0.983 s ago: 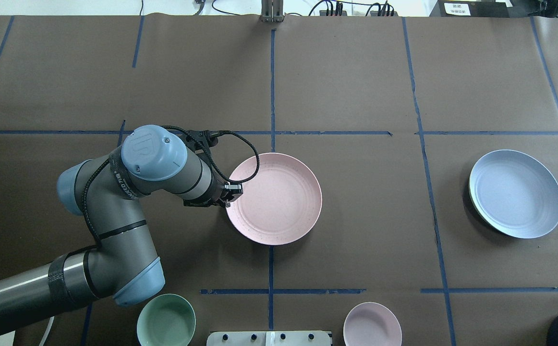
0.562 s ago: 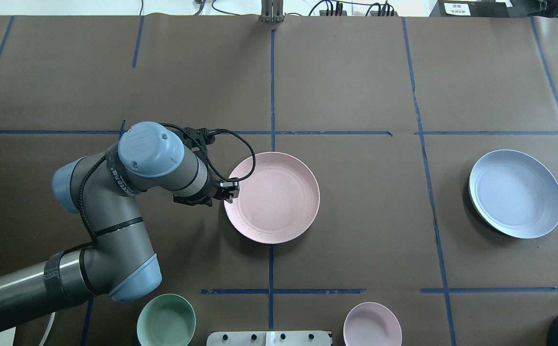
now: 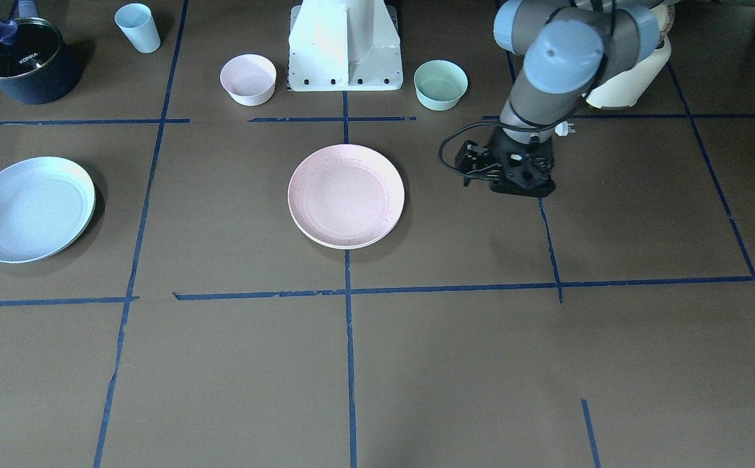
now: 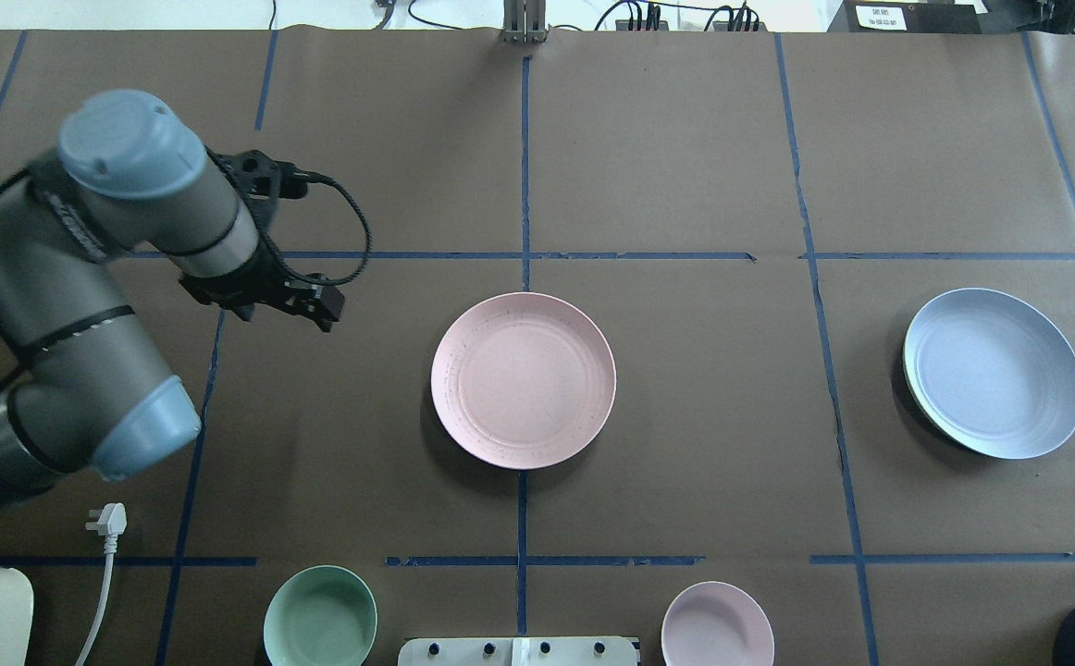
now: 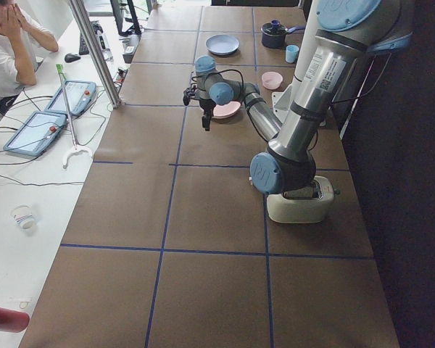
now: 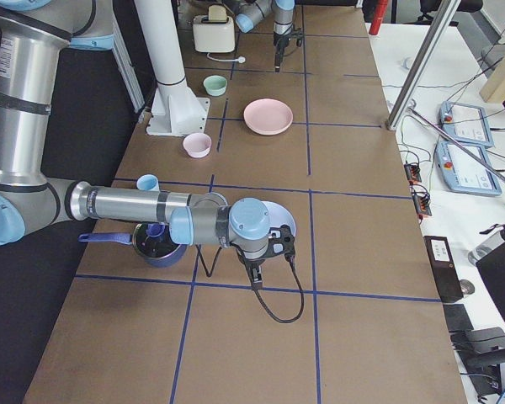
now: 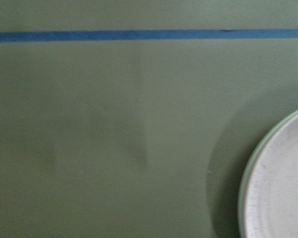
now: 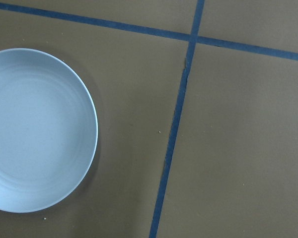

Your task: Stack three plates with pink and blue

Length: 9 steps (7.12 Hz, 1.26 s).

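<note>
While the blue plate (image 4: 994,373) lies alone at the right of the worktop (image 4: 685,185), well apart from the pink plate (image 4: 523,380) at the centre, the stack is judged incomplete.

Holdings:
- Pink plate: flat at the centre. A pale rim shows beneath one edge in the front-facing view, taken to be the cream plate (image 3: 345,246) underneath.
- Blue plate: flat at the right, touching nothing else.
- Left fingers (image 4: 327,313): above bare worktop, left of the pink plate and apart from it, holding nothing. They are spread.
- Right fingers (image 6: 253,278): seen only from the side, near the blue plate. Their state cannot be told.

Hazards, as judged:
- A shallow plate offers only its thin rim, so a pinch there may slip and the plate may tilt or drop in transit.
- The long carry from right to centre leaves room for an off-centre landing, with the blue plate riding up on the pink rim.
- A low approach could nudge the pink plate off the one beneath.
- The pink bowl (image 4: 718,624) and green bowl (image 4: 320,618) on the near edge could be mistaken for the plates by colour.

Markings:
- "KONKA" is readable on the lid of the dark pot (image 3: 26,84).
- The arm stickers and a white label at the far right are too small to read.
</note>
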Tool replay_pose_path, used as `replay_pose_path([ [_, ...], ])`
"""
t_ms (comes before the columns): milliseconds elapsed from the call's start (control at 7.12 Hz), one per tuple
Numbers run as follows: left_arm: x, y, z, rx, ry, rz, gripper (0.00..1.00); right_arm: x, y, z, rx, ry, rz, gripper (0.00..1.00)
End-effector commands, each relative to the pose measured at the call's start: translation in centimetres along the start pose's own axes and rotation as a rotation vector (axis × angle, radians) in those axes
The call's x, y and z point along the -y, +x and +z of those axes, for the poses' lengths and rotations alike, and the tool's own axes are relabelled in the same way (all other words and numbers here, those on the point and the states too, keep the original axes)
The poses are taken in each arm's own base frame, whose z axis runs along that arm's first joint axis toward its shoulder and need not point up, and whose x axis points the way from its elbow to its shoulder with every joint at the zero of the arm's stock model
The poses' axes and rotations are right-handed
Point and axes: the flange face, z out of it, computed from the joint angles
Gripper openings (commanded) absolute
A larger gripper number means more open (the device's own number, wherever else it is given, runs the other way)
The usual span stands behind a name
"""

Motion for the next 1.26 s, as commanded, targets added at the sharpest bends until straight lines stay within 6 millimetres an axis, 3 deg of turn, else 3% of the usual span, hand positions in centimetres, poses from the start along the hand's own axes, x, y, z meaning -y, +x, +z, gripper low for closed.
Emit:
replay_pose_path([
  [0,-2.3,-18.1,-5.5,0.078,-0.024,0.126,1.00,2.1,-1.4,-0.5,0.012,0.016,-0.004,1.00],
  [140,-5.3,-28.0,-7.3,0.039,-0.043,0.130,1.00,2.1,-1.5,-0.4,0.014,0.016,0.037,1.00],
  [281,-9.1,-36.5,-7.4,0.012,-0.063,0.108,1.00,2.4,-1.8,-0.6,0.013,0.040,0.040,1.00],
  [421,-13.1,-43.4,-7.5,0.000,-0.065,0.074,1.00,2.6,-2.1,-0.5,0.013,0.050,0.045,1.00],
  [562,-15.7,-48.7,-7.6,-0.001,-0.058,0.063,1.00,2.7,-2.6,-0.1,0.016,0.050,0.054,1.00],
  [702,-18.3,-51.0,-7.8,-0.003,-0.046,0.037,1.00,3.2,-4.2,1.6,0.022,0.021,0.073,1.00],
  [843,-19.3,-51.4,-7.5,-0.007,-0.052,0.020,1.00,3.5,-6.0,3.4,0.034,0.033,0.107,1.00],
  [983,-19.3,-51.5,-7.4,-0.008,-0.054,0.015,1.00,3.0,-6.3,5.8,0.053,0.087,0.142,1.00],
  [1124,-19.3,-51.4,-7.5,-0.007,-0.052,0.016,1.00,2.3,-5.7,9.7,0.073,0.113,0.166,1.00],
])
